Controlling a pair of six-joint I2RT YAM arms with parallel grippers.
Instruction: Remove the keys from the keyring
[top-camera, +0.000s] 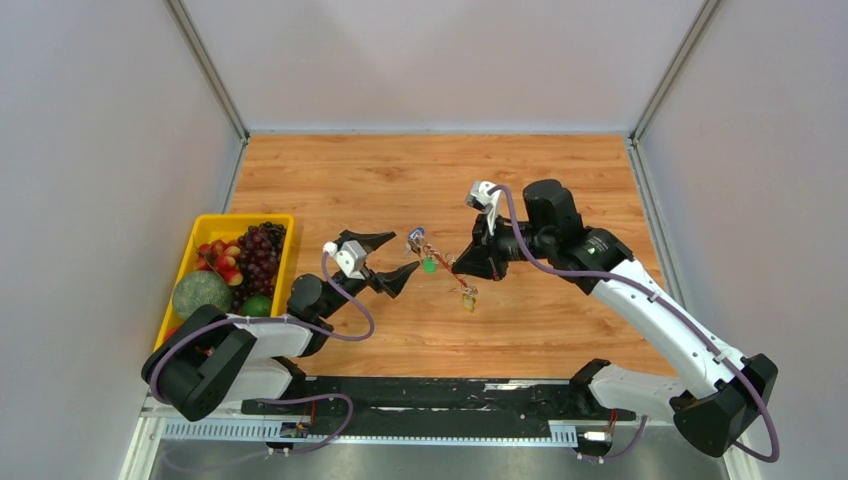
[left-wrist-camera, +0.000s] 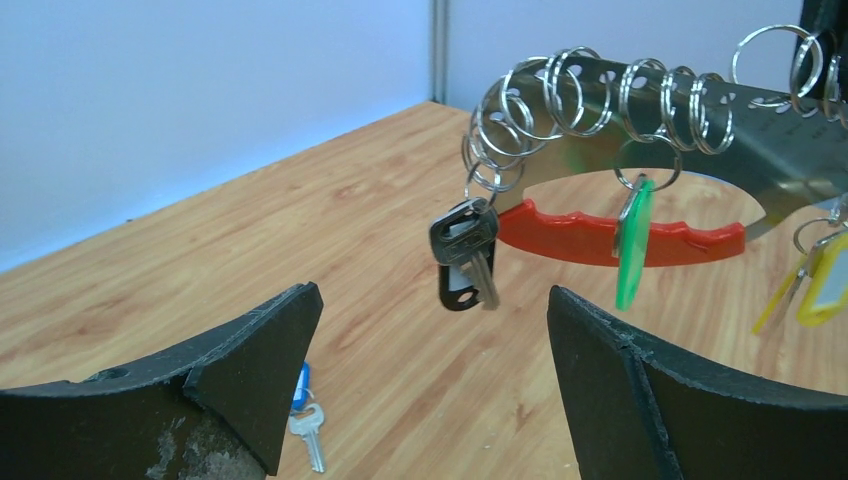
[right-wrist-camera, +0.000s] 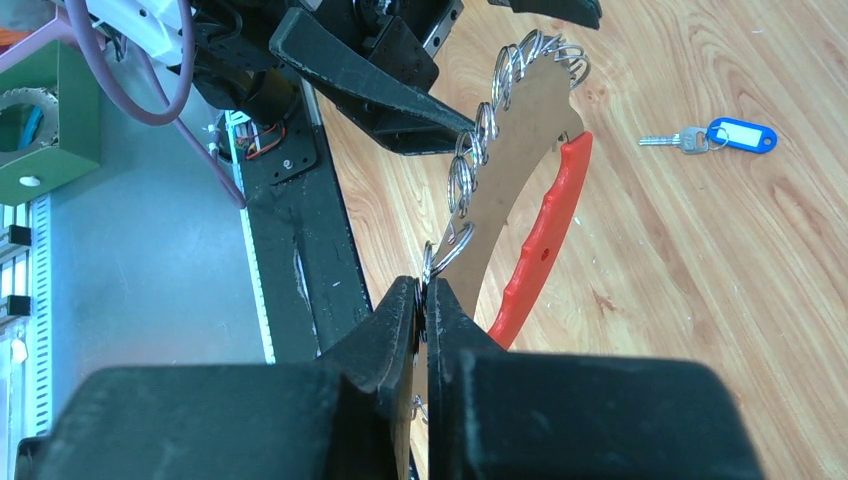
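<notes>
Right gripper (right-wrist-camera: 424, 300) clamps keyring (right-wrist-camera: 520, 140) aloft; left gripper (top-camera: 405, 252) jaws apart, next must pinch black key (left-wrist-camera: 462, 250), pull free.

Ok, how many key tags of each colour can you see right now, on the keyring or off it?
Black tag, on the keyring: 1
Green tag, on the keyring: 1
Yellow tag, on the keyring: 1 sure, partly cut off by the frame edge
Blue tag, lying on the table: 1
Total: 4

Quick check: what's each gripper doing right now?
Left gripper: open, holding nothing.
Right gripper: shut on the keyring.
</notes>
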